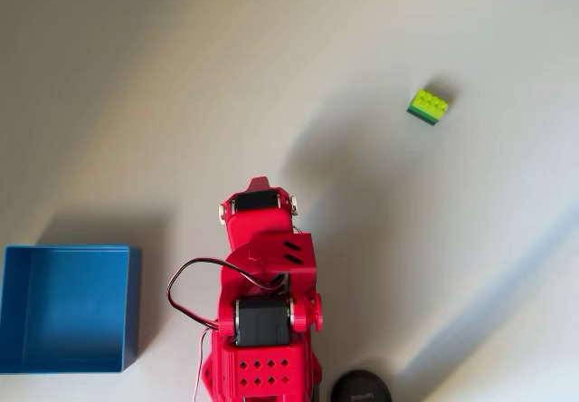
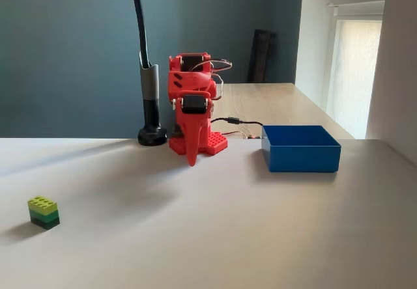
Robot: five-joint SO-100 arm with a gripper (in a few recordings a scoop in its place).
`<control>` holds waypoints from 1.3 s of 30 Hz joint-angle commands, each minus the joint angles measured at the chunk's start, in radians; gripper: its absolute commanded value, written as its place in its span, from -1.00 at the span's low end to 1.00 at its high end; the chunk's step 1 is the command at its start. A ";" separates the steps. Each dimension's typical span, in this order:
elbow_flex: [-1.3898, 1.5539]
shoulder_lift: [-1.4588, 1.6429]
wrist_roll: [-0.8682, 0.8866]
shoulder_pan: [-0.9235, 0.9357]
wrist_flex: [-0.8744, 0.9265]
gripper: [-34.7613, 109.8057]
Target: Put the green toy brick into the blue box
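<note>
Green toy brick (image 2: 43, 212) sits untouched, well apart from the blue box (image 2: 300, 148); the folded gripper (image 2: 191, 161), fingers seemingly together, must first reach it.

blue box (image 1: 68, 307) left wall cut by overhead edge, arm base (image 1: 258, 370) cropped at btm, fingers (image 2: 191, 152) gap unclear

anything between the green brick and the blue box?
Only the folded red arm stands between green toy brick and blue box in the fixed view; otherwise bare table.
</note>
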 commanded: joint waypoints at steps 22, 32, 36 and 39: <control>0.003 0.015 -0.037 -0.003 -0.015 -0.52; -0.063 -0.002 -0.032 -0.003 -0.074 -0.52; -0.155 -0.008 -0.037 -0.005 -0.098 -0.52; -0.209 -0.037 -0.051 0.005 -0.098 -0.52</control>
